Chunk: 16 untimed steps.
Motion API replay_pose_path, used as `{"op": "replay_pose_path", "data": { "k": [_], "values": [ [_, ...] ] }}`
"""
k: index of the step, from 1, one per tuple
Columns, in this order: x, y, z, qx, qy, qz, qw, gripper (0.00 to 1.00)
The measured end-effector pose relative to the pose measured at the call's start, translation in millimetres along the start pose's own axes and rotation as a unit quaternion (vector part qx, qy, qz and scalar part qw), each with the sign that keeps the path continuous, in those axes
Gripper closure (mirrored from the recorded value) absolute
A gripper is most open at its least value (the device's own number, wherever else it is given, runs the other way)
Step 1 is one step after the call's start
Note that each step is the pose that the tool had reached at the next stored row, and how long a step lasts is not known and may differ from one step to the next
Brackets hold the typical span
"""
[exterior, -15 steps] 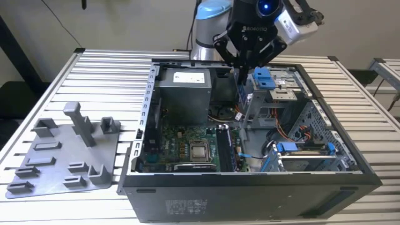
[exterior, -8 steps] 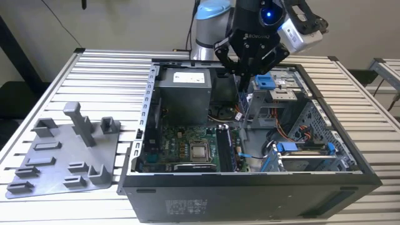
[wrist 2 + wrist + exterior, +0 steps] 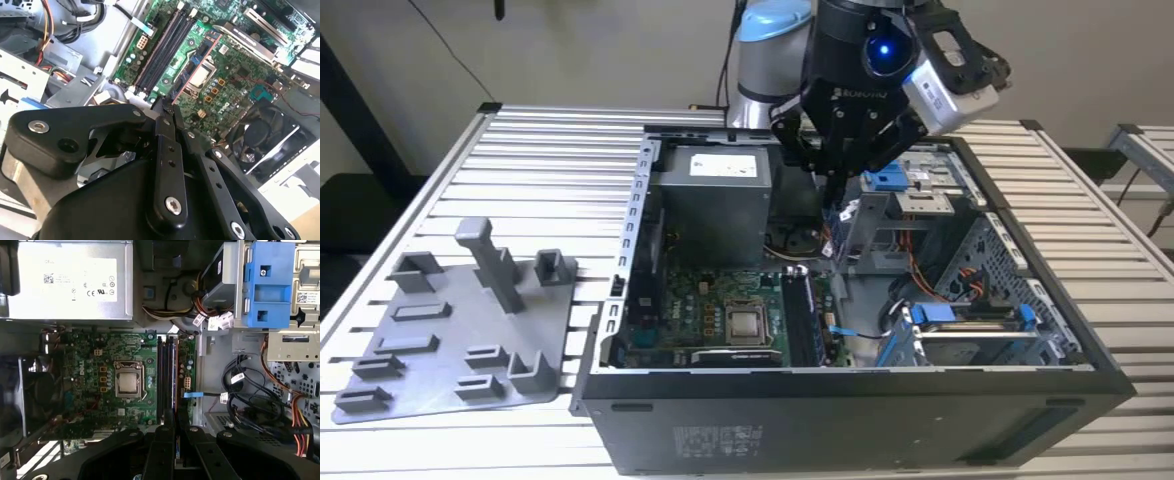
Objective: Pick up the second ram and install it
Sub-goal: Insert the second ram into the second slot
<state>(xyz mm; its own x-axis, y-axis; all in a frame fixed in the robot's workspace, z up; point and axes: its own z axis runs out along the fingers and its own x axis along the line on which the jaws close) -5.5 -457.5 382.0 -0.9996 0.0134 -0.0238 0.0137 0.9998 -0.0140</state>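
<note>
Your pincer [image 3: 174, 426] is pressed together on the second ram [image 3: 176, 446], a thin board seen edge-on, held above the memory slots [image 3: 166, 375]. From the exterior view's left you have a grey tray [image 3: 454, 340] on the tabletop [image 3: 547, 150], then the open computer case [image 3: 854, 400].

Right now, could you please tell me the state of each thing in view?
Gripper: shut on the ram, above the case.
Ram: held edge-on, not yet seated.
Case: on its side, panel off.
CPU: bare, no cooler.
Tray: flat on the table.
</note>
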Motion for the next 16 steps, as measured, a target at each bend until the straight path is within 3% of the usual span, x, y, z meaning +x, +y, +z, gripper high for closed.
{"op": "replay_pose_path", "data": {
  "k": [8, 16],
  "values": [
    [0.7, -0.4, 3.7, 0.0001, 0.0000, -0.001, 1.0000, 0.86],
    [2.1, -0.3, 17.8, 0.0002, 0.0000, -0.001, 1.0000, 0.86]
  ]
}}
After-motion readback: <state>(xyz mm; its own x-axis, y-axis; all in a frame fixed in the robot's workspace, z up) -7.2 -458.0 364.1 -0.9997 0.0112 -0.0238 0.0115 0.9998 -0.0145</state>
